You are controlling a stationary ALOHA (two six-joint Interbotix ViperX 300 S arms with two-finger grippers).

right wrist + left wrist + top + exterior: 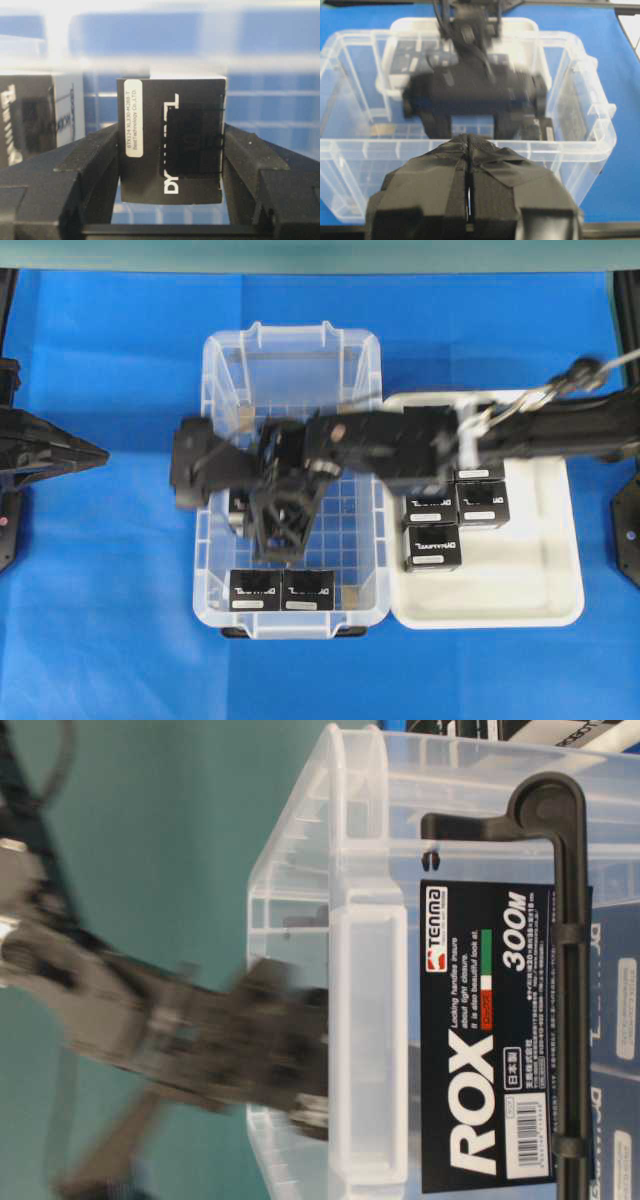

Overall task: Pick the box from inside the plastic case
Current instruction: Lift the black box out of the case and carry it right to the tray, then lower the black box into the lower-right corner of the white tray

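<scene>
I'm at the grasp itself. My right hand [170, 150] is down inside the plastic case [215, 570], and in its wrist view one box [172, 145] stands squarely between the two fingers [90, 160], its side faces touching the pads. I judge the hand to be holding the box firmly rather than still closing on it; the squeeze is complete. From overhead the box is mostly hidden under the hand, toward the case's left wall.

Next, as I see it: carry on lifting the carton, clear of the case rim. A neighbouring black box [35, 120] stands just to the left of the fingers, so a crooked lift could drag it along.

My left hand [468, 200] is parked well away from the case, its fingers pressed together with nothing between them.

Writing I can read: the white label strip [133, 117] on the gripped box says "BTX124 XL330-M288-T" and "BestTechnology Co.,LTD."; large white letters beginning "DY" run along the same face. The case's sticker [490, 1040] reads "TENMA", "ROX" and "300M". Boxes sitting in the white tray [560, 580] behind the hand carry similar white lettering, too small to read.
</scene>
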